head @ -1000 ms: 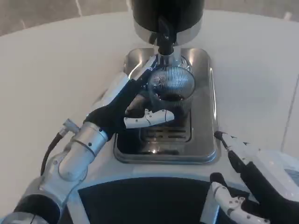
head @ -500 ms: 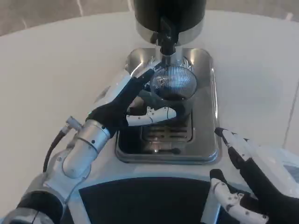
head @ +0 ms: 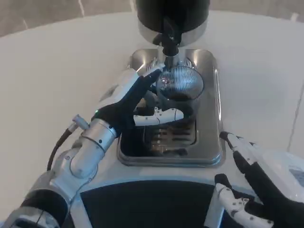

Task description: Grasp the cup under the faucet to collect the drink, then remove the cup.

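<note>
A clear ribbed cup (head: 179, 91) with dark drink in it stands on the steel drip tray (head: 216, 118), right under the black faucet (head: 169, 39) of the dispenser. My left hand (head: 135, 102) wraps the cup's left side: one finger reaches behind it toward the spout, another lies across its front. My right hand (head: 254, 183) waits at the lower right, off the tray's front corner, fingers spread and holding nothing.
The dispenser's black and chrome body (head: 172, 16) rises at the top. A slotted grate (head: 167, 137) fills the tray's front. White table (head: 52, 71) lies open to the left and right. A dark panel (head: 147, 206) of my body sits at the bottom.
My left hand and forearm have pushed forward and a little right, closing further round the cup. The cup has edged slightly right. My right hand has barely moved.
</note>
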Available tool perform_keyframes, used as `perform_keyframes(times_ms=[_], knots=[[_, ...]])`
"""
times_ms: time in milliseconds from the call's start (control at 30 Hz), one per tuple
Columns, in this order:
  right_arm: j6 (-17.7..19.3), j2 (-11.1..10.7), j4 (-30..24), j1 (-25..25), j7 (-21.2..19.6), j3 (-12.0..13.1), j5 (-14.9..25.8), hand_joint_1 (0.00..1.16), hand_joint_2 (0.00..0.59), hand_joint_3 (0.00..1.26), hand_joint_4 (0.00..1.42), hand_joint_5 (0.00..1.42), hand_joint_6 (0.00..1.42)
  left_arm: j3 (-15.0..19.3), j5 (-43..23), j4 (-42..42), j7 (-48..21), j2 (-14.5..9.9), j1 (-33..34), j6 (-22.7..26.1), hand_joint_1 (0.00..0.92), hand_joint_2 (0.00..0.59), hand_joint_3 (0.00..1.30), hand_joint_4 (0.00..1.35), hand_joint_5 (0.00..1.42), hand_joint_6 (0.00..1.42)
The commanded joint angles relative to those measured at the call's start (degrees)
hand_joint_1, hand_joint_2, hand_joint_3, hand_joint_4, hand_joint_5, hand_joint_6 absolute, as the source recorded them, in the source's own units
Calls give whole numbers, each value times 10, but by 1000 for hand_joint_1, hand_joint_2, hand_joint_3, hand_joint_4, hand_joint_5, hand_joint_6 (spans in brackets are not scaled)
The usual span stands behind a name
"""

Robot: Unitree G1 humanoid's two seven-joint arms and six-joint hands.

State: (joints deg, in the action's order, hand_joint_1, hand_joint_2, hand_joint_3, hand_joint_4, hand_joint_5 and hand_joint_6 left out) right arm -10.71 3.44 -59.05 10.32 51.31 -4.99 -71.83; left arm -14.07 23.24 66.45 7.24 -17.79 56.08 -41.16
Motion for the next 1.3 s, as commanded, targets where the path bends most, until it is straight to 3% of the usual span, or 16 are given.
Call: perform_keyframes(times_ms=[33, 533, 767, 1000, 1300], knots=[[-7, 4, 0, 2, 1, -2, 1, 199, 567, 5, 0, 0, 0, -7, 9, 8, 4, 5, -10, 17, 432, 103, 302, 348, 615, 781], [-8, 4, 3, -1, 0, -9, -11, 275, 567, 26, 0, 0, 1, 4, -1, 7, 41, 15, -27, 2, 426, 90, 579, 619, 838, 1067], [-8, 3, -1, -2, 1, -7, -12, 285, 565, 25, 0, 0, 1, 11, 6, 2, 115, 9, -41, -17, 533, 119, 916, 1008, 1208, 1354], [-6, 5, 6, 1, -9, -13, -12, 291, 560, 32, 0, 0, 1, 17, 0, 4, 120, -7, -45, -27, 546, 114, 968, 1129, 1298, 1416], [-8, 3, 27, -15, -22, -18, -12, 294, 554, 28, 0, 0, 1, 37, -13, -6, 103, -37, -60, -59, 562, 101, 976, 1164, 1318, 1424]])
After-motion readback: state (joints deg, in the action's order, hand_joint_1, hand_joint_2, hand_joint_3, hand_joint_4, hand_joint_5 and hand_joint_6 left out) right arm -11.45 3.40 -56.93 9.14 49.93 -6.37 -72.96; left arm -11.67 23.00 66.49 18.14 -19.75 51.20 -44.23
